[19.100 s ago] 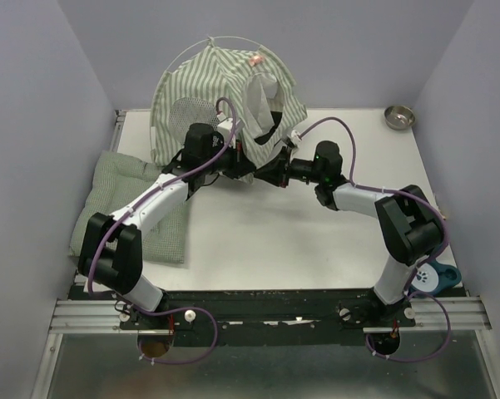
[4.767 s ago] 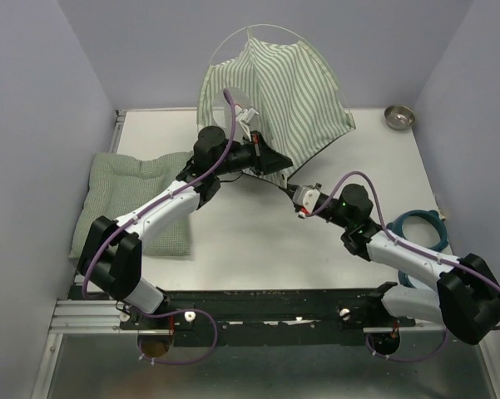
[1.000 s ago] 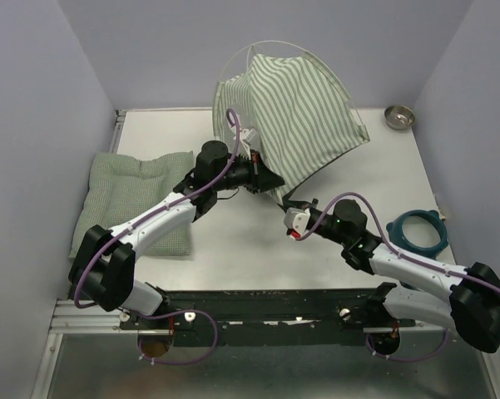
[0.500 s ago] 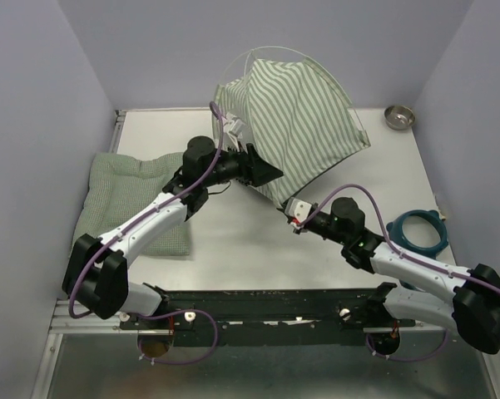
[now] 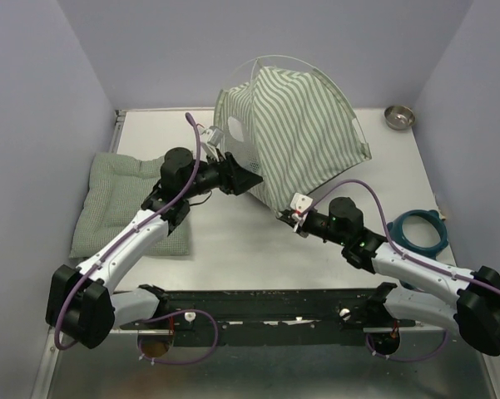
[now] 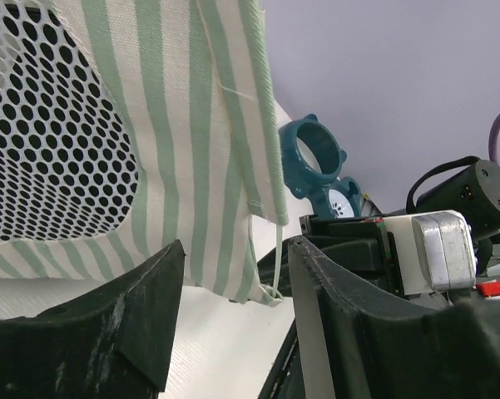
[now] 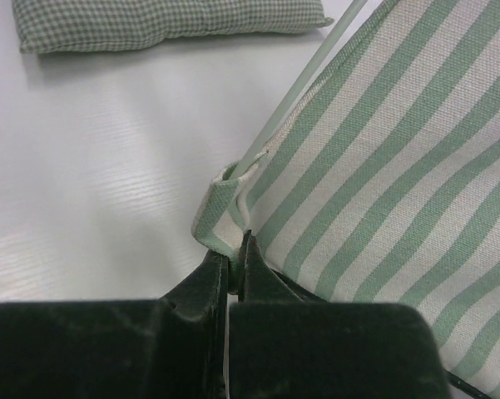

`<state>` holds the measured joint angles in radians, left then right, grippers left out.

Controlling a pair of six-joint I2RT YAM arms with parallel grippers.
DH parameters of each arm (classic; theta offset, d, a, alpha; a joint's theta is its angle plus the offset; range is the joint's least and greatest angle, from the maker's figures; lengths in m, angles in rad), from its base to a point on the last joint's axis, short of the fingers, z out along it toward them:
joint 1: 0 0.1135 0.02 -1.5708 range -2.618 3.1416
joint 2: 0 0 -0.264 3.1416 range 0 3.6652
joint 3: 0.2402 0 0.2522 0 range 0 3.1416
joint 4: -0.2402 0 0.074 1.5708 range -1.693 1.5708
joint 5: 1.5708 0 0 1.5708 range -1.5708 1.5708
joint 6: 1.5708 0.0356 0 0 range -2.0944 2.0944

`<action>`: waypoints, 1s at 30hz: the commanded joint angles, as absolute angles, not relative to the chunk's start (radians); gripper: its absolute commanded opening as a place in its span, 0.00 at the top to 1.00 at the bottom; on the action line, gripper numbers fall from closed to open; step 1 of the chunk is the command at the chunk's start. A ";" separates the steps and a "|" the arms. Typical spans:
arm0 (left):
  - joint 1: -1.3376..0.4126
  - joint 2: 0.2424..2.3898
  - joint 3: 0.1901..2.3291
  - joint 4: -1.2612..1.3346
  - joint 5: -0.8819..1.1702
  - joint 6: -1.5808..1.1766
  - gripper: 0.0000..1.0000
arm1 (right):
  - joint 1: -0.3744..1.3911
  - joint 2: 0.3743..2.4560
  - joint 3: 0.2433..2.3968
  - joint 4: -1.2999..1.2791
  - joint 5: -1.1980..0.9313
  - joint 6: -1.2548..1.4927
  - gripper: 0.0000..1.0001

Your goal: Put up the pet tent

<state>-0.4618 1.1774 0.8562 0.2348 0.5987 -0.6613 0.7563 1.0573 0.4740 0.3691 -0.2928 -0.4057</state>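
The pet tent (image 5: 298,125), green-and-white striped with a grey mesh window (image 5: 243,148), stands domed on its thin whitish poles at the back of the table. My left gripper (image 5: 251,180) is open at the tent's left front edge. In the left wrist view the striped corner (image 6: 262,278) hangs between the spread fingers (image 6: 349,307) of the left gripper (image 6: 237,249) without touching them. My right gripper (image 5: 286,214) is shut on the tent's front bottom corner. In the right wrist view the right gripper (image 7: 237,248) pinches the corner loop (image 7: 215,208), where a pole (image 7: 316,71) enters.
A flat green checked cushion (image 5: 133,199) lies at the table's left edge; its edge also shows at the top of the right wrist view (image 7: 166,21). A teal ring (image 5: 416,231) lies at the right, near the right arm. A small metal bowl (image 5: 399,116) sits at the back right corner.
My left gripper has opened, let go of the tent's edge and drawn back to the left. The right gripper stays shut on the corner, and the tent has settled slightly rightward.
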 commanded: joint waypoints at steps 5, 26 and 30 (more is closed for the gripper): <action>-0.494 1.235 0.879 0.294 0.629 -0.655 0.38 | 0.764 1.039 0.505 0.292 -0.357 -0.327 0.99; -0.563 1.164 0.735 0.448 0.697 -0.785 0.43 | 0.765 1.009 0.495 0.282 -0.356 -0.318 0.99; -0.568 1.229 0.779 0.454 0.669 -0.796 0.49 | 0.765 1.008 0.497 0.276 -0.376 -0.319 0.99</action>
